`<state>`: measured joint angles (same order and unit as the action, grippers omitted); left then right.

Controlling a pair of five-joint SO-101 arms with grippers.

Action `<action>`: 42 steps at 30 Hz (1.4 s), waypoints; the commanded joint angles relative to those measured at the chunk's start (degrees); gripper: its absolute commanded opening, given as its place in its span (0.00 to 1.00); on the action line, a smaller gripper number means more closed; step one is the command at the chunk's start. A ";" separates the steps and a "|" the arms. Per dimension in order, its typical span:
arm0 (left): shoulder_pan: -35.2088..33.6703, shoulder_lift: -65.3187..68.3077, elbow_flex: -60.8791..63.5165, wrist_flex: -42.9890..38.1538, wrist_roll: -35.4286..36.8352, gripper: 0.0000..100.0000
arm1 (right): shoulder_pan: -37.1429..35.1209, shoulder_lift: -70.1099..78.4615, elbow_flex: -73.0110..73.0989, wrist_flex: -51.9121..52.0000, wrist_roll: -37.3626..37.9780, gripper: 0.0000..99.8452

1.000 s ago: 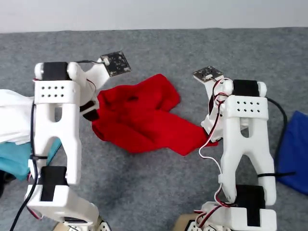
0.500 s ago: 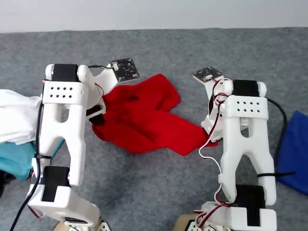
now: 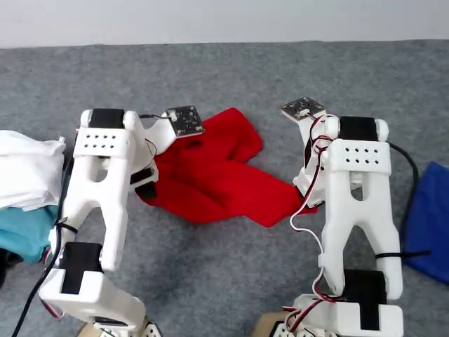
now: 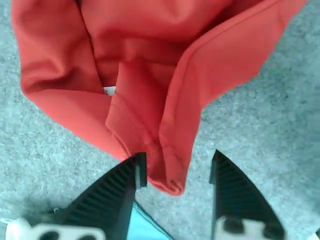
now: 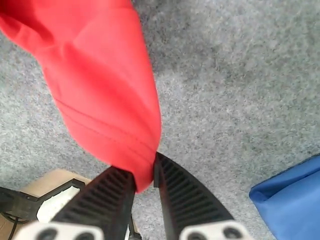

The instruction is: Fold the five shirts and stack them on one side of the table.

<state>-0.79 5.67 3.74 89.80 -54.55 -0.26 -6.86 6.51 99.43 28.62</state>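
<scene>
Right gripper (image 5: 145, 172) pinches the red shirt (image 3: 210, 175); left gripper (image 4: 177, 167), jaws apart astride its hem, could close short and miss.

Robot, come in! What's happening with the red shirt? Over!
Left gripper open, astride red shirt edge. Right gripper shut on its other end. Shirt crumpled, unfolded. White shirt, teal shirt left; blue shirt right, apart.

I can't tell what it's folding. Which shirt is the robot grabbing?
The red shirt in the middle, pinched by the right gripper. White, teal and blue ones lie at the sides.
</scene>
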 commanded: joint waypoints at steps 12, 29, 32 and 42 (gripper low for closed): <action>0.88 -4.48 -5.58 -1.14 6.86 0.01 | 0.75 -5.23 -3.43 0.40 1.41 0.01; 0.62 -28.31 -28.62 2.90 39.12 0.01 | 7.87 -19.82 -32.79 1.71 4.75 0.01; 0.79 -32.00 -30.20 2.90 43.25 0.01 | 10.15 -20.00 -40.70 1.71 7.03 0.01; 0.88 -42.99 -30.02 2.99 46.68 0.01 | 12.53 -20.26 -58.55 -6.73 12.04 0.01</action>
<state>-0.09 -34.15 -24.48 92.70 -8.57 10.11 -25.76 -47.12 96.09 39.78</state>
